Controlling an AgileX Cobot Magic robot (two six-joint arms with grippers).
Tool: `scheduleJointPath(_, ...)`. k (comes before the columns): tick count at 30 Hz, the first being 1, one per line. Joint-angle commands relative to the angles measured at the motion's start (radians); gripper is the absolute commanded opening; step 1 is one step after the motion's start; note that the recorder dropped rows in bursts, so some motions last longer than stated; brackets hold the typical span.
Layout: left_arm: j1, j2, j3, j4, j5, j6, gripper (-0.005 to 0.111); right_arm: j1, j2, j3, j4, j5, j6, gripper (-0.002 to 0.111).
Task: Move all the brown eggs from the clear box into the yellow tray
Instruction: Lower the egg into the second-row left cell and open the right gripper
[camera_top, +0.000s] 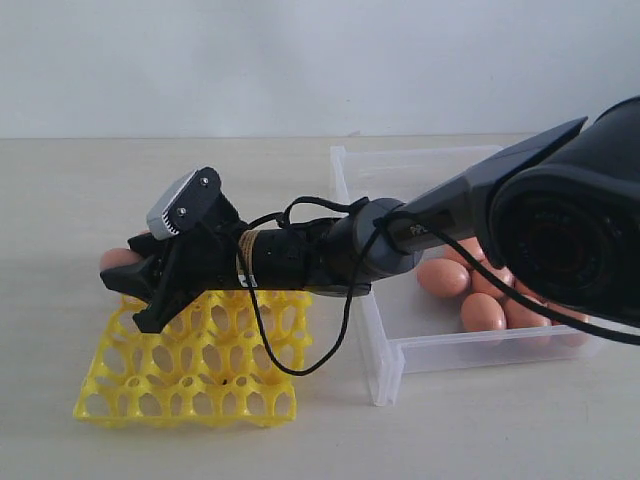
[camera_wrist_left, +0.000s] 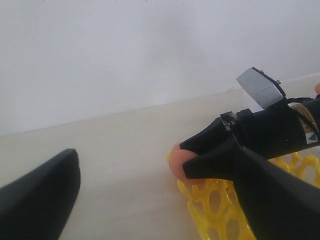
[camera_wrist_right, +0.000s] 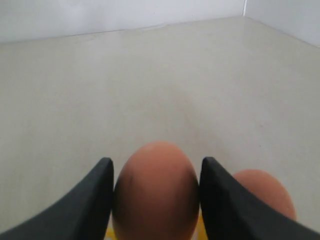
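The held egg (camera_wrist_right: 155, 200) sits clamped between the two fingers of the right gripper (camera_wrist_right: 156, 167), one pressed on each long side. It hangs just above the far left corner of the yellow tray (camera_top: 185, 410), low enough that yellow shows right under it in the right wrist view. A second egg (camera_wrist_right: 265, 192) lies just beside it, apparently at that same far edge of the tray, though its cup is hidden. The step in hand looks like the set-down. To do it well, centre the egg over a free cup and not over a raised peg, and keep it clear of its neighbour so the outer finger does not nudge that one. Bring it down slowly until the cup bears it, part the fingers only a little, and lift straight up. The corner cup lies next to bare table (camera_top: 60, 200), so an early release could send the egg rolling off the tray. To the right of the tray stands the clear box (camera_top: 385, 360), with more brown eggs (camera_top: 445, 277) in it. The left gripper (camera_wrist_left: 157, 155) waits off the tray's left side, its fingers apparently apart and empty.
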Motion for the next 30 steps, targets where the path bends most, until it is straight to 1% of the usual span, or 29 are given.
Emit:
scheduleJointPath(1,-0.007,-0.004,0.004,-0.007,0.000,-0.008,0.078,0.001,0.013,-0.041,0.009,0.019,0.028,0.000)
scheduleJointPath(5,-0.007,-0.004,0.004,-0.007,0.000,-0.008,0.078,0.001,0.020,-0.047,-0.006,0.065,0.070,0.000)
scheduleJointPath(15,-0.007,-0.004,0.004,-0.007,0.000,-0.008,0.078,0.001,0.022,-0.047,-0.042,0.066,0.119,0.000)
scheduleJointPath(17,-0.007,-0.004,0.004,-0.007,0.000,-0.008,0.078,0.001,0.022,-0.047,-0.042,0.066,0.120,0.003)
scheduleJointPath(19,-0.007,-0.004,0.004,-0.007,0.000,-0.008,0.078,0.001,0.022,-0.047,-0.045,0.066,0.120,0.013)
scheduleJointPath(20,-0.007,-0.004,0.004,-0.007,0.000,-0.008,0.078,0.001,0.022,-0.047,-0.052,0.066,0.120,0.022)
scheduleJointPath(24,-0.007,-0.004,0.004,-0.007,0.000,-0.008,0.078,0.001,0.022,-0.047,-0.059,0.086,0.120,0.064)
scheduleJointPath(25,-0.007,-0.004,0.004,-0.007,0.000,-0.008,0.078,0.001,0.022,-0.047,-0.055,0.101,0.128,0.072)
scheduleJointPath(26,-0.007,-0.004,0.004,-0.007,0.000,-0.008,0.078,0.001,0.022,-0.047,-0.053,0.111,0.132,0.075)
scheduleJointPath(27,-0.007,-0.004,0.004,-0.007,0.000,-0.008,0.078,0.001,0.022,-0.047,-0.051,0.124,0.132,0.076)
scheduleJointPath(30,-0.007,-0.004,0.004,-0.007,0.000,-0.008,0.078,0.001,0.022,-0.047,-0.023,0.133,0.126,0.076)
